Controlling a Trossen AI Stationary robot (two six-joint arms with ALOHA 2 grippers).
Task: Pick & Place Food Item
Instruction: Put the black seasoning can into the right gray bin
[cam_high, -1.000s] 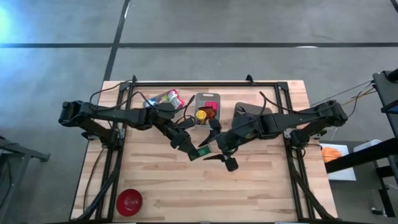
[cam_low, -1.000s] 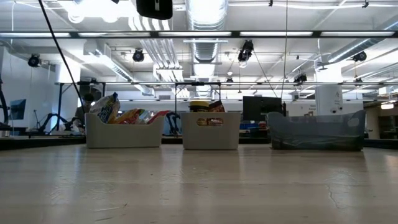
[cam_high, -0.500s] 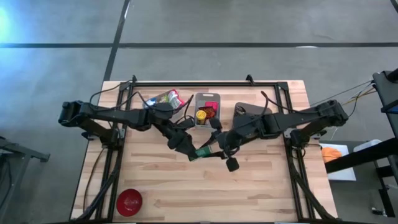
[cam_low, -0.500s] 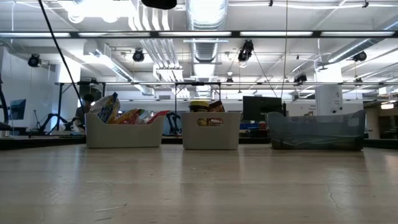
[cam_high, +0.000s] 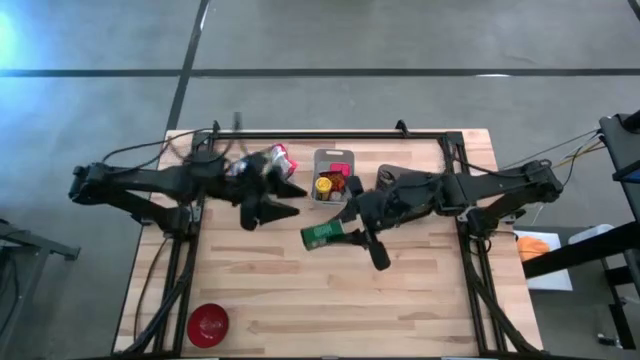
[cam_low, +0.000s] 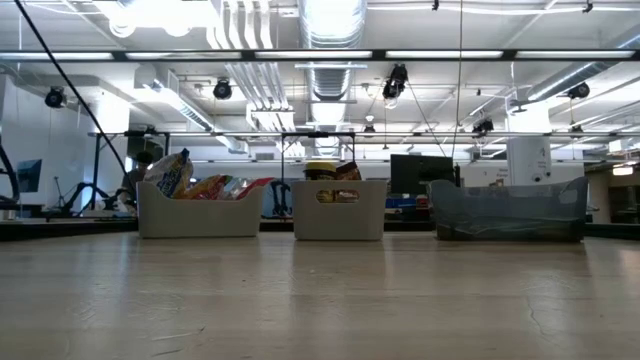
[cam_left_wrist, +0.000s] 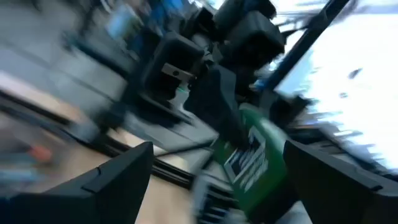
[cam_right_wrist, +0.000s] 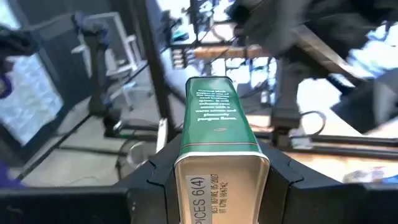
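A green rectangular tin (cam_high: 320, 236) hangs above the middle of the table with my right gripper (cam_high: 343, 233) shut on it. The right wrist view shows the tin (cam_right_wrist: 214, 118) reaching away from the fingers. My left gripper (cam_high: 292, 200) is open and holds nothing. It stands left of the tin, near the left bin (cam_high: 262, 160) of snack packets. In the left wrist view the tin (cam_left_wrist: 249, 163) shows beyond the open fingers. The low view shows no gripper. My right gripper pinches the tin between its two fingers (cam_right_wrist: 152, 180), on the two side faces (cam_right_wrist: 186, 163) at the end nearest the wrist. The fingers come about level from the table's right and lie along the tin. The tin sticks out toward the left, clear of the table.
Three bins stand in a row at the far side: the left one, a middle bin (cam_high: 332, 175) with yellow and red items, and a dark bin (cam_high: 398, 180) under the right arm. A red bowl (cam_high: 208, 323) sits at the near left corner.
My right gripper has shut on the green tin and risen a little with it. My left gripper has opened, let go of the tin, rolled, and drawn back up and toward the table's far left. The tin has stayed over the middle of the table.
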